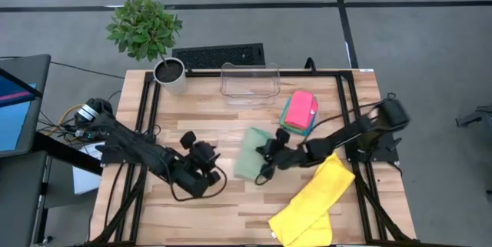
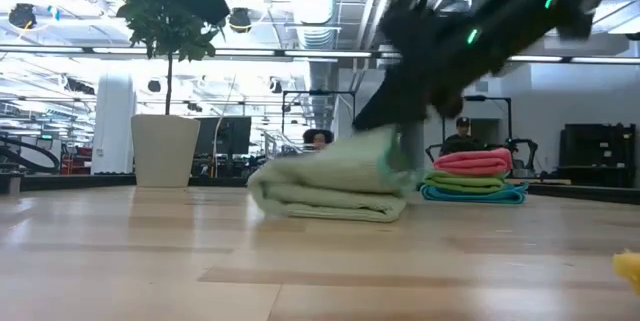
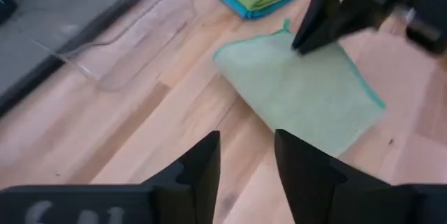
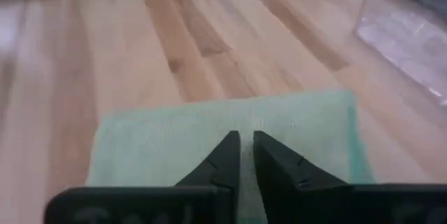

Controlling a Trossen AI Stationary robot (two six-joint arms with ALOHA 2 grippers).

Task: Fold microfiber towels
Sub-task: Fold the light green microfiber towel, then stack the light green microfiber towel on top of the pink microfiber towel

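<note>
My right tool (image 4: pixel 246 155) seemingly pinches the sage towel (image 4: pixel 223 137) on the desk (image 1: pixel 231 124); left tool (image 3: pixel 246 158) released nearby.

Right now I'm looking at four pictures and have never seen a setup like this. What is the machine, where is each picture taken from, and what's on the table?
It is a robot with two dark arms at a wooden table, each ending in a two-finger gripper.

One picture looks straight down, one looks level across the tabletop, and two come from cameras on the wrists.

On the table: a folded pale sage green towel, a stack of folded pink, green and blue towels, a loose yellow towel, a clear plastic bin and a potted plant.

The right gripper pinches the sage towel's edge, fingers nearly together. The left gripper hovers beside that towel, fingers apart, holding nothing.
</note>
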